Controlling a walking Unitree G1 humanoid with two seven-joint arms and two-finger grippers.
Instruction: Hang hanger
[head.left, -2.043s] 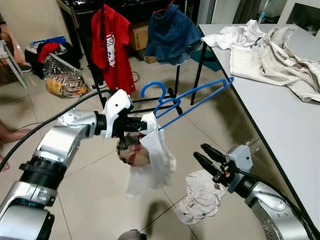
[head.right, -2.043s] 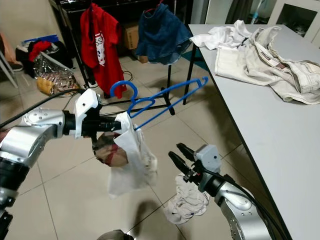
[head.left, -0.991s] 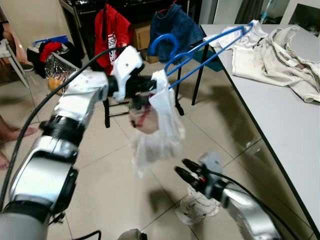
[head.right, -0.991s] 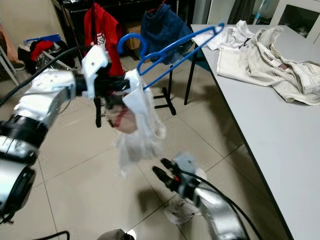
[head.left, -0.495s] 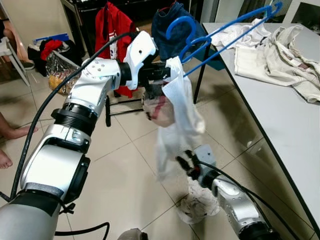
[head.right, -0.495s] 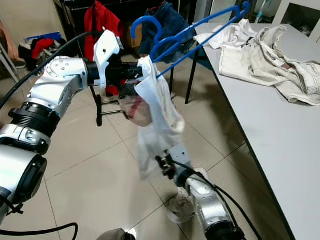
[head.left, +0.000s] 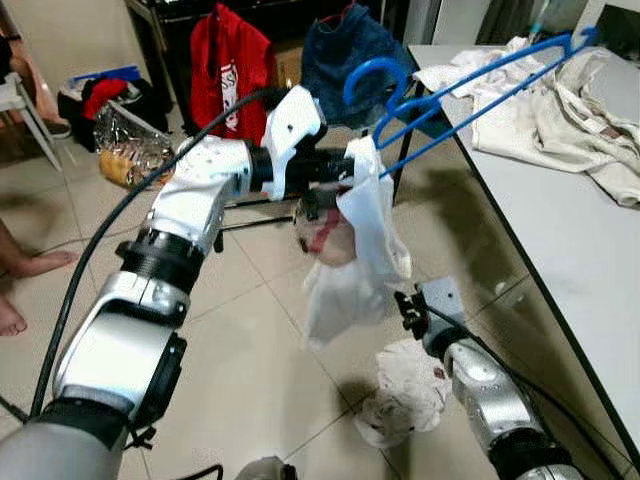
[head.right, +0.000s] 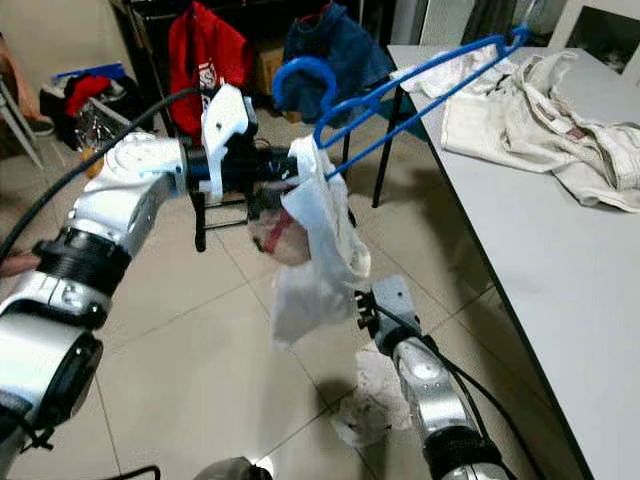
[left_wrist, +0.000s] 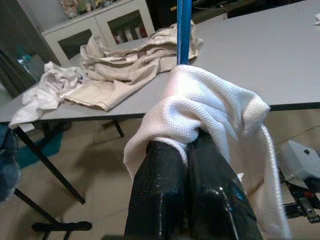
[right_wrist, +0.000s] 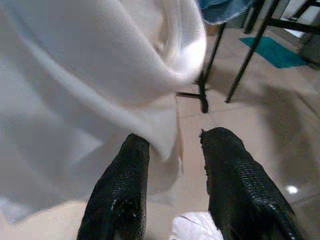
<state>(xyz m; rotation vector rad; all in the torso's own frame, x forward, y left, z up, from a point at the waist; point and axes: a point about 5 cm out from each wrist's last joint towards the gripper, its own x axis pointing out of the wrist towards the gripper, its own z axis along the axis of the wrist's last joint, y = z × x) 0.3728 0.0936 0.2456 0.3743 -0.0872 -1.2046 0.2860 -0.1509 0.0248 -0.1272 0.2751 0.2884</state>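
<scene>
Left hand (left_wrist: 185, 150) pinching shirt-draped hanger (head.left: 470, 85), upper centre; right hand (right_wrist: 172, 165) spread beneath shirt (head.left: 365, 240); best kept level approaching rack (head.left: 215, 215).

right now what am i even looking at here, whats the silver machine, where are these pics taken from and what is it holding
It is a humanoid robot with two silver arms, each ending in two long black fingers. Two pictures come from cameras in its head, looking down and forward; the other two come from cameras on its wrists, looking along the fingers.

The left gripper is raised and pinched shut on a blue hanger with a white garment draped from it. The left wrist view shows the fingers pressed together on the white cloth where it wraps the hanger.

The right gripper is lower, open, its fingers right beside the hanging garment.

On the grey table to the right lie crumpled beige and white clothes. More white cloth lies on the tiled floor. Behind, a red shirt and a denim piece hang on a dark rack.
</scene>
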